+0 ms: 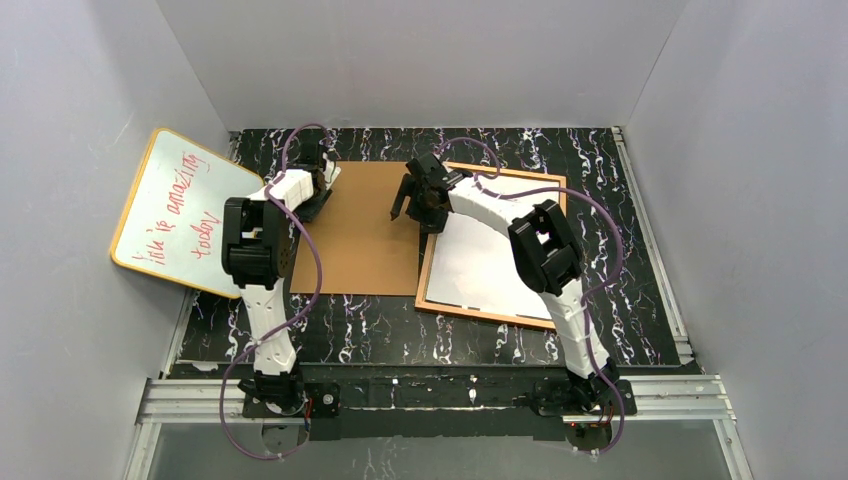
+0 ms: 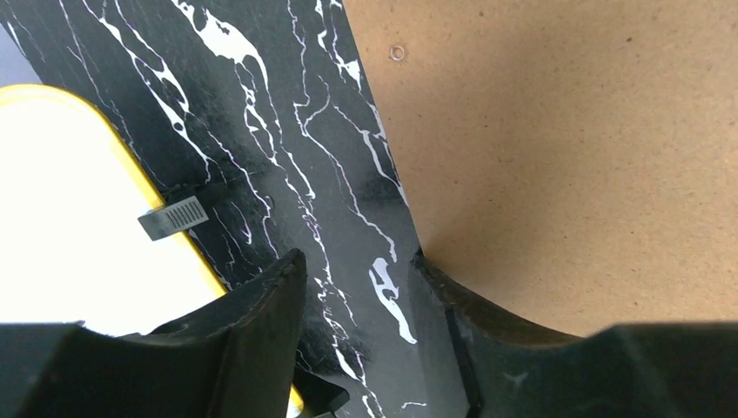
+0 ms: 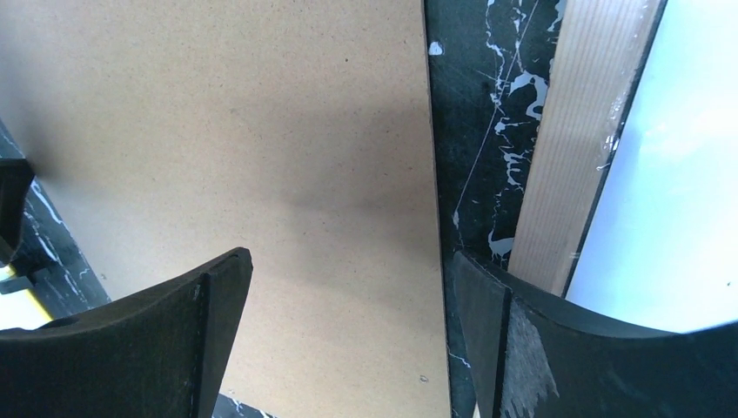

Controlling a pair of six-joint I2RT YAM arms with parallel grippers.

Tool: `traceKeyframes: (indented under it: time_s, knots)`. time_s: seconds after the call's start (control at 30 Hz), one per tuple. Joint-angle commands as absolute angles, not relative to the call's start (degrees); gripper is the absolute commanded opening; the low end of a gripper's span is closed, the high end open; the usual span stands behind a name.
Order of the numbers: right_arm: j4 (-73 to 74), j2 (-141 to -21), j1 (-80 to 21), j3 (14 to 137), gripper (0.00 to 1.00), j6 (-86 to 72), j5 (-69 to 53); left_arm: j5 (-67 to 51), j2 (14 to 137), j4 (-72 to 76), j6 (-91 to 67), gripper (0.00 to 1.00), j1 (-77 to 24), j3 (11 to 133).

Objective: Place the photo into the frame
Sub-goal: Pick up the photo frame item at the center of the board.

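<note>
1. Table (image 1: 400, 330): black marble-patterned top with white veins; it carries every item below.
2. Frame (image 1: 485, 313): rectangular orange-brown wooden frame with a thin border, lying flat to the right of centre.
3. Photo (image 1: 490, 260): rectangular paper sheet inside the frame's border, plain white side up. No printed picture shows.
4. Backing board (image 1: 365, 230): plain brown rectangular backing board, flat at centre, just left of the frame, with a strip of marble between them.
5. Whiteboard (image 1: 180, 215): yellow-edged whiteboard with red writing, at far left.
6. Left gripper (image 2: 357, 261): jaws partly apart, gripping nothing, at the backing board's left edge.
7. Right gripper (image 3: 350, 261): jaws wide apart and empty, straddling the backing board's right edge.
</note>
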State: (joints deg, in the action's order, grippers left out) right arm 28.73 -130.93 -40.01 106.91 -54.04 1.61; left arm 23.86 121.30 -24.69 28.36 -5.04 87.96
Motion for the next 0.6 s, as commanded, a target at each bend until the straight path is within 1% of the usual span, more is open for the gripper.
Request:
traceKeyframes:
  time_s: [0.0,0.07,0.13,0.3,0.4,0.5,0.57]
  knots:
    - [35.68,-134.1,-40.83,110.93,0.94,-53.05,6.02,16.02,125.26,-30.67,24.02,0.42,-5.37,87.98]
    - [37.14,-135.26,-41.17,112.36,0.94,-52.75,6.34,13.2,125.96,-32.55,22.54,0.34,-5.28,89.29]
    - [37.07,-135.86,-41.22,112.98,0.94,-52.74,5.1,9.68,127.4,-35.29,20.9,0.29,-5.27,91.19]
    - [28.02,-134.31,-41.22,109.59,0.93,-53.33,-6.27,3.32,130.85,-38.9,18.09,0.24,-5.24,93.35]
    - [22.89,-132.85,-41.16,109.3,0.92,-53.71,-12.72,3.19,132.01,-39.17,18.02,0.21,-5.18,93.01]
    - [18.06,-129.81,-40.65,108.56,0.9,-54.72,-18.56,2.5,132.53,-39.39,18.21,0.2,-5.19,92.71]
    - [11.84,-126.38,-40.24,105.66,0.88,-56.58,-22.45,1.8,132.67,-39.54,18.37,0.2,-5.19,92.65]
